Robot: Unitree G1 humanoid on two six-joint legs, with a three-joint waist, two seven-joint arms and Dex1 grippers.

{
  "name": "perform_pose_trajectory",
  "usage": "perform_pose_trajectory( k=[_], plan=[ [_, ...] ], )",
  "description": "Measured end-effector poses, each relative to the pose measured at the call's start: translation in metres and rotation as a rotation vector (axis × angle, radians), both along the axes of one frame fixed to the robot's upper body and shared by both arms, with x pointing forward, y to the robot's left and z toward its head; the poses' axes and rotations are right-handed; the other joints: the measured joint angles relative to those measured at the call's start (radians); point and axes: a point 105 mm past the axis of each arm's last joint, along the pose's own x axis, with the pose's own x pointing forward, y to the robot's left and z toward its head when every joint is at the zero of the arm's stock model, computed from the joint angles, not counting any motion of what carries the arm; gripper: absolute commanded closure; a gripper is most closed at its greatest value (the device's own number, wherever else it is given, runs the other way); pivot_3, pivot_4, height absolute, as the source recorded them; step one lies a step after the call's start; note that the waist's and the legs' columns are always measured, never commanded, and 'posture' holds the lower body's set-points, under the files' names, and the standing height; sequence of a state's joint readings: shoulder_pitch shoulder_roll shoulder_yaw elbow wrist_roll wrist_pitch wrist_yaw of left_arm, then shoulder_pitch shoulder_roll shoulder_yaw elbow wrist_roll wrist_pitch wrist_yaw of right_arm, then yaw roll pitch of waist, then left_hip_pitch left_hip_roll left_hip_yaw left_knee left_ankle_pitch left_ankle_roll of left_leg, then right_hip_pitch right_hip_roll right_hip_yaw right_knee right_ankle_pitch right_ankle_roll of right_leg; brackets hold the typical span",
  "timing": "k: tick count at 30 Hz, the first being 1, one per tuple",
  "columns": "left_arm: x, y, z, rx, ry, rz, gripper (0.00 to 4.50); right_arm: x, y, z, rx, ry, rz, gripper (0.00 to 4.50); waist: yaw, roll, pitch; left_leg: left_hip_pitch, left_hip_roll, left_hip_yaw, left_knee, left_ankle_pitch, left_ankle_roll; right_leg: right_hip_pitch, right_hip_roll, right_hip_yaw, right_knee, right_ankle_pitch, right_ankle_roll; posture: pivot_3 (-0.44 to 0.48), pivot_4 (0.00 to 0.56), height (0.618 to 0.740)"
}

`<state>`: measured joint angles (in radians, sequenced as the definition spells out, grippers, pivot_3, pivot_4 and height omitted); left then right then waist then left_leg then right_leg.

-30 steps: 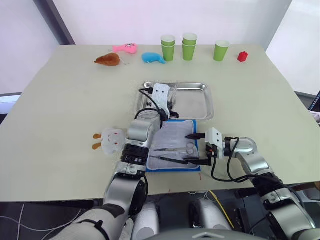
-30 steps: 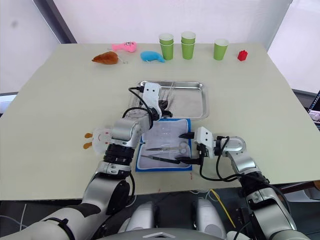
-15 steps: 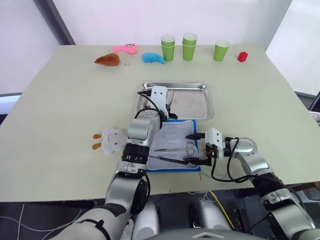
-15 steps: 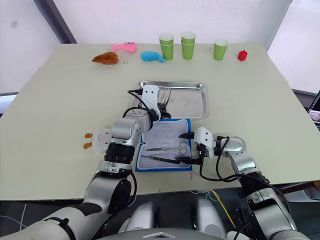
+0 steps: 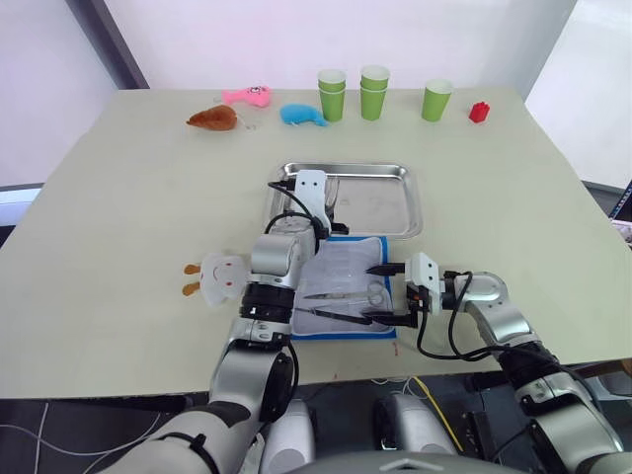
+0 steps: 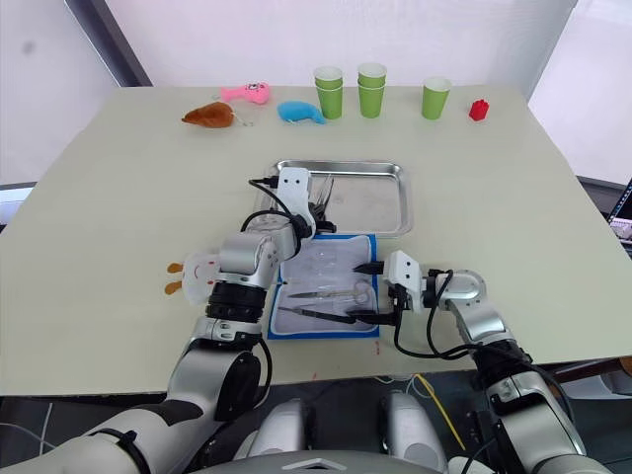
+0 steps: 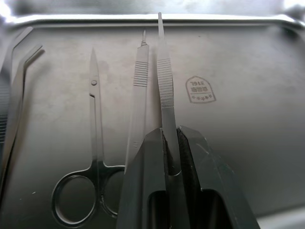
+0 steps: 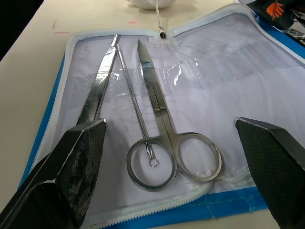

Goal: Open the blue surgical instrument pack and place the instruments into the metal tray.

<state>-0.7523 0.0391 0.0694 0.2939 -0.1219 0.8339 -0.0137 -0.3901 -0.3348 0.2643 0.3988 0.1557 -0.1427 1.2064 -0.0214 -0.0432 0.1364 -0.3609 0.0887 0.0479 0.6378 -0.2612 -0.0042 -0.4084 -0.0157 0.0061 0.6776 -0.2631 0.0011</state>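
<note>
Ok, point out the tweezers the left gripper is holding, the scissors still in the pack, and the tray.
tweezers (image 7: 164, 90), left wrist view, ribbed grip section.
scissors (image 8: 159, 114), right wrist view, blades near the pivot.
metal tray (image 5: 416, 202), left eye view, right-hand rim.

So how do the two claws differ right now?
The left claw is shut on a pair of tweezers over the metal tray; the right claw is spread wide open and holds nothing, facing the scissors on the opened blue pack. Both are low over their targets.
</note>
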Motion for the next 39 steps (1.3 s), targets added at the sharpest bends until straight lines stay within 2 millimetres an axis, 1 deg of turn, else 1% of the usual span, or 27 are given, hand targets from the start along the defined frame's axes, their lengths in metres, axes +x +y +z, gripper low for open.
perform_pose_trajectory(
  k=[3,19,21,23,25,26,27,29,30,32,33,35,36,39],
  plan=[
    [0.000,0.000,0.000,0.001,0.000,0.001,2.19,0.000,0.000,0.000,0.000,0.000,0.000,0.00,0.000,0.000,0.000,0.000,0.000,0.000,0.000,0.000,0.000,0.000,0.000,0.000,0.000,0.000,0.000,0.000,0.150,0.740],
    [0.001,-0.001,0.004,-0.006,-0.029,-0.010,2.19,0.000,0.000,0.000,0.001,-0.002,0.001,0.00,-0.001,0.000,0.000,0.000,0.000,0.000,0.000,0.000,0.000,0.000,0.000,0.000,0.000,0.000,0.000,0.000,0.150,0.740],
    [0.002,-0.001,0.009,-0.010,-0.051,-0.032,2.19,0.000,0.001,0.000,0.002,-0.002,0.001,0.00,-0.002,0.000,0.000,0.000,0.000,0.000,0.000,0.000,0.000,0.000,0.000,-0.001,0.000,0.000,0.000,0.000,0.150,0.740],
    [0.002,-0.001,0.018,-0.013,-0.095,-0.062,2.19,0.000,0.001,0.000,0.003,-0.003,0.001,0.00,-0.003,0.000,0.000,-0.001,0.000,-0.001,0.000,0.000,0.000,0.000,0.000,-0.001,-0.001,0.000,0.000,0.000,0.150,0.740],
    [0.002,-0.005,0.035,-0.023,-0.173,-0.124,2.19,0.000,0.001,0.000,0.003,-0.003,0.001,0.00,-0.004,0.000,0.000,-0.001,0.000,0.000,0.000,0.000,0.000,0.000,0.000,-0.001,-0.001,0.000,0.000,0.000,0.150,0.740],
    [0.001,-0.007,0.038,-0.028,-0.192,-0.143,2.19,0.000,0.001,0.000,0.003,-0.003,0.001,0.00,-0.005,0.000,0.000,-0.001,0.000,0.000,0.000,0.000,0.000,0.000,0.000,-0.001,-0.001,0.000,0.000,0.000,0.150,0.740],
    [-0.003,-0.011,0.048,-0.029,-0.261,-0.237,2.19,0.000,0.001,0.000,0.005,-0.003,0.002,0.00,-0.007,0.000,0.000,-0.001,0.000,0.000,-0.001,0.000,0.000,0.000,0.000,0.000,-0.001,0.000,0.000,0.000,0.150,0.740],
    [-0.005,-0.013,0.049,-0.031,-0.273,-0.261,2.19,0.000,0.001,0.000,0.005,-0.003,0.002,0.00,-0.007,0.000,0.000,-0.001,0.000,0.000,-0.001,0.000,0.000,0.000,0.000,-0.001,-0.001,0.000,0.000,0.000,0.150,0.740],
    [-0.012,-0.015,0.050,-0.028,-0.302,-0.345,2.19,0.000,0.003,0.001,0.008,-0.004,0.003,0.00,-0.011,0.000,0.000,-0.001,0.000,0.000,-0.001,0.000,0.000,0.000,0.000,0.000,-0.001,0.000,0.000,0.000,0.150,0.740],
    [-0.017,-0.014,0.050,-0.033,-0.321,-0.407,2.19,0.000,0.003,0.001,0.009,-0.005,0.002,0.00,-0.013,0.000,0.000,-0.001,0.000,0.000,-0.001,0.000,0.000,0.000,0.000,-0.001,-0.001,0.000,0.000,0.000,0.150,0.740],
    [-0.026,-0.011,0.050,-0.030,-0.355,-0.502,2.19,0.000,0.004,0.001,0.010,-0.005,0.004,0.00,-0.015,0.000,0.000,-0.001,0.000,0.000,-0.001,0.000,0.000,0.000,0.000,-0.001,-0.001,0.000,0.000,0.000,0.150,0.740],
    [-0.041,-0.005,0.050,-0.021,-0.380,-0.627,2.19,0.000,0.005,0.001,0.014,-0.010,0.005,0.00,-0.018,0.001,0.001,-0.001,0.000,0.000,-0.002,0.000,0.000,0.000,0.000,0.000,-0.002,0.000,0.000,0.000,0.150,0.740],
    [-0.052,0.003,0.047,-0.013,-0.380,-0.704,2.19,0.000,0.004,0.001,0.013,-0.010,0.003,0.00,-0.017,0.001,0.001,-0.001,0.000,0.000,-0.001,0.000,0.000,0.000,-0.001,-0.001,-0.002,0.000,0.000,0.000,0.150,0.740],
    [-0.064,0.010,0.042,-0.006,-0.371,-0.791,2.19,0.001,0.003,0.001,0.012,-0.009,-0.003,0.00,-0.016,0.000,0.001,-0.001,0.000,0.000,-0.001,0.000,0.000,0.000,-0.001,-0.001,-0.002,0.000,0.000,0.000,0.150,0.740]
  ],
)
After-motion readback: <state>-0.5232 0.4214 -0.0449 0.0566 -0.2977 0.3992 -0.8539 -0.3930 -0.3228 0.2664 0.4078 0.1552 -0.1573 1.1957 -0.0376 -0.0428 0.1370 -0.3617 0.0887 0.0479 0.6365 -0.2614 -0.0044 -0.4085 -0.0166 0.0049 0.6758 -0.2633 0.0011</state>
